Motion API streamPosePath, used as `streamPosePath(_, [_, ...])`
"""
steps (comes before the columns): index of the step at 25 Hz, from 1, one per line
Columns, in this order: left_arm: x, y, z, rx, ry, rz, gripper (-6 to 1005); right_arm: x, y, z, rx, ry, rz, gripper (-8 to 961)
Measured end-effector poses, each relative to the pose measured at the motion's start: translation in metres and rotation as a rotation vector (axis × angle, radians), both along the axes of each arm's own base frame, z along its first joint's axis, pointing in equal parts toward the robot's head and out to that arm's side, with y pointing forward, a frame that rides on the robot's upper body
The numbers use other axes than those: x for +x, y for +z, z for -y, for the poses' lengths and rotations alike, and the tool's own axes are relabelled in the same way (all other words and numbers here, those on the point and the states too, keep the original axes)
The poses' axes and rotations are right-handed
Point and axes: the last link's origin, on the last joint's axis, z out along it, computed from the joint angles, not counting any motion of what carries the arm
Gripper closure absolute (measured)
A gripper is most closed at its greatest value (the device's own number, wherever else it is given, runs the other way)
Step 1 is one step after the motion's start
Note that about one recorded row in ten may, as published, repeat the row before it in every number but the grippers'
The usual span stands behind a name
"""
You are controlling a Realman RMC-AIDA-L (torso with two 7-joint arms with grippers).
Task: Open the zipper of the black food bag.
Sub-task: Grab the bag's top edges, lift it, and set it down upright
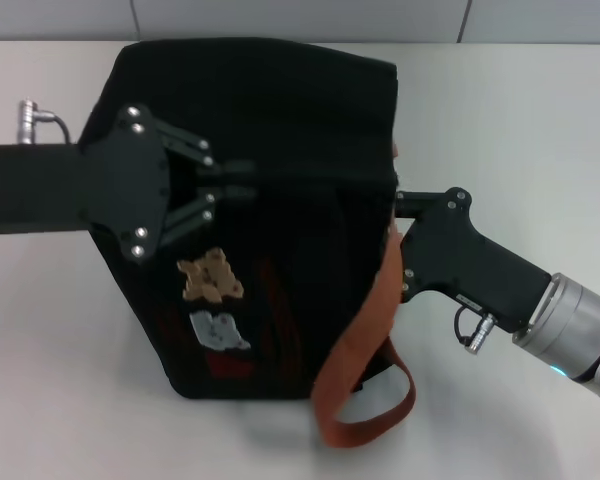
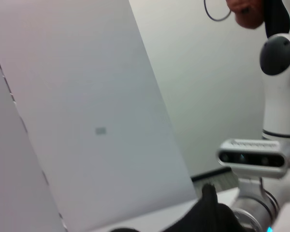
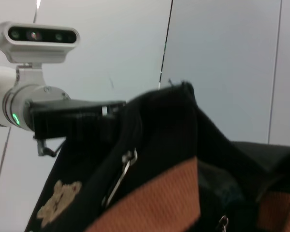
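Observation:
The black food bag (image 1: 280, 120) stands in the middle of the white table, with its bear patch (image 1: 210, 278) toward me. My left gripper (image 1: 238, 179) reaches in from the left over the bag's top and is shut on a fold of its fabric. The right wrist view shows that gripper (image 3: 117, 113) at the raised edge of the bag (image 3: 183, 125). The zipper's small silvery pull tab (image 3: 128, 158) hangs just below that edge. My right gripper (image 1: 398, 205) presses against the bag's right side, its tip hidden by the fabric.
An orange-brown webbing handle (image 1: 365, 330) hangs off the bag's front right corner and loops onto the table (image 1: 40, 350). Grey wall panels stand behind the table. The left wrist view shows the right arm's wrist camera (image 2: 251, 157) and wall.

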Motion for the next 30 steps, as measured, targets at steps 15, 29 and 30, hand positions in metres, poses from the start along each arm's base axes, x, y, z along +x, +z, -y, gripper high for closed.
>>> streamPosePath(15, [-0.018, 0.033, -0.002, 0.167, 0.120, 0.191, 912, 0.032, -0.001, 0.007, 0.025, -0.137, 0.074, 954])
streamPosePath(29, [-0.054, 0.033, 0.019, 0.217, 0.238, 0.243, 913, 0.042, 0.021, 0.002, 0.121, -0.231, -0.027, 941])
streamPosePath(30, [-0.061, 0.032, 0.023, 0.218, 0.260, 0.248, 913, 0.040, 0.023, 0.001, 0.129, -0.236, -0.050, 940])
